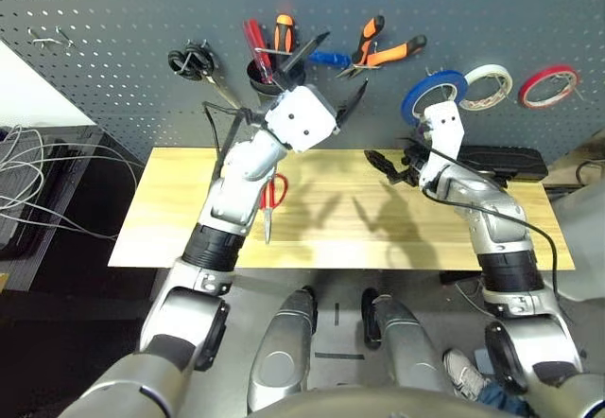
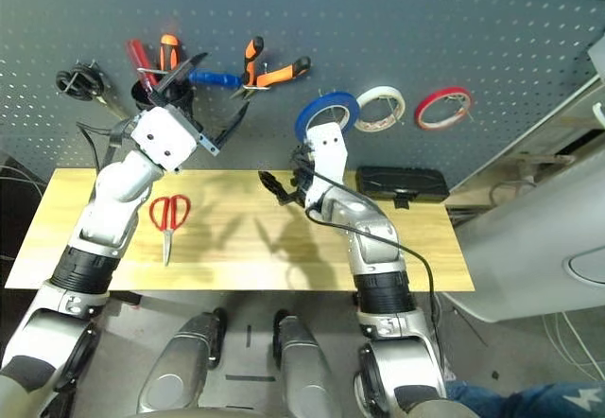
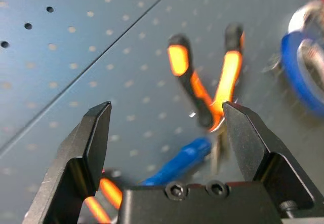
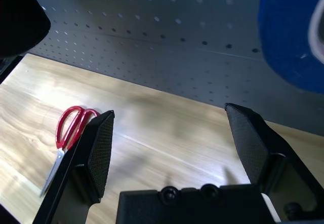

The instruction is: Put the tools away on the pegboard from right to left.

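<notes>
I see the red-handled scissors [image 2: 168,216] lying flat on the table [image 2: 246,248], at seven o'clock of my raised left gripper [image 1: 319,76], spread wide, empty, near the pegboard [image 1: 132,68]. At four o'clock, my right gripper [image 1: 389,166] hovers, gaping, empty.

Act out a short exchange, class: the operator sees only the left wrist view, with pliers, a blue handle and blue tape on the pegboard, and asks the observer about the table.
Operator: Is any tool lying on the table?
Observer: Yes, the red-handled scissors lie flat on the table, beside the left arm.
Operator: Where is the right hand?
Observer: The right hand is open and empty above the table, below the blue tape ring.
</notes>
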You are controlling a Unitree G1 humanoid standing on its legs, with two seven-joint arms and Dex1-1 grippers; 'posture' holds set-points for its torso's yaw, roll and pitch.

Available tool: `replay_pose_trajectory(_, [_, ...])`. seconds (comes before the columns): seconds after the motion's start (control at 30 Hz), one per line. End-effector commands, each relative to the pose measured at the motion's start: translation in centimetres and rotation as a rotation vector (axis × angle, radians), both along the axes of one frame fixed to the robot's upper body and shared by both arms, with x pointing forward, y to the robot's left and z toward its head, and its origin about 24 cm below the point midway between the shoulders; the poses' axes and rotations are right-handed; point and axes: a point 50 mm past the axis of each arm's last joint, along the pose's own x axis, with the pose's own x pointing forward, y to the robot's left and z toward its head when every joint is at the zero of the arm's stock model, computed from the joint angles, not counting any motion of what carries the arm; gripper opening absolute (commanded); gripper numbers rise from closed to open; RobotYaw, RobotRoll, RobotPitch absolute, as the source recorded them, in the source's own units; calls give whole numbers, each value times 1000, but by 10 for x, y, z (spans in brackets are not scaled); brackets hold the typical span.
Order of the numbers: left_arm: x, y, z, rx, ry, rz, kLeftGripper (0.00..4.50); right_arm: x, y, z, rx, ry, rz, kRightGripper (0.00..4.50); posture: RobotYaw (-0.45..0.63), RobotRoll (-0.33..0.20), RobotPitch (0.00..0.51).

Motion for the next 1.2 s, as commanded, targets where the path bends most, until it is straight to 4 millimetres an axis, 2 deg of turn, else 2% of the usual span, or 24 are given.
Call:
replay_pose_trajectory(0.03, [0,-2,3,18,-13,7,4477,-3,7,1,28,11,23,4500,103,0,241])
replay_pose_trajectory(0.3, [-2,-1,8,-42,-22,-10,4477,-4,12,4,16,-5,56,4500,106,0,233])
replay_pose_trajectory(0.4, [-15,-9,8,-28,-74,-115,4477,-7,11,1,1,-3,74,4500,110,0,233])
replay_pose_trajectory(0.5, [-24,-15,-14,18,-14,-191,4477,-11,6,-7,-26,13,81,4500,112,0,235])
replay_pose_trajectory(0.67, [-32,-17,-49,20,133,-220,4477,-12,-7,-14,-66,24,60,4500,106,0,242])
replay_pose_trajectory(0.9, [-32,-16,-92,28,339,-204,4477,-13,-11,-20,-81,43,34,4500,99,0,246])
replay_pose_trajectory(1.1, [-30,-13,-102,1,400,-179,4477,-11,-12,-16,-61,26,19,4500,95,0,246])
replay_pose_trajectory(1.2, [-28,-9,-105,-24,415,-161,4477,-7,-6,-7,46,23,-6,4500,93,0,245])
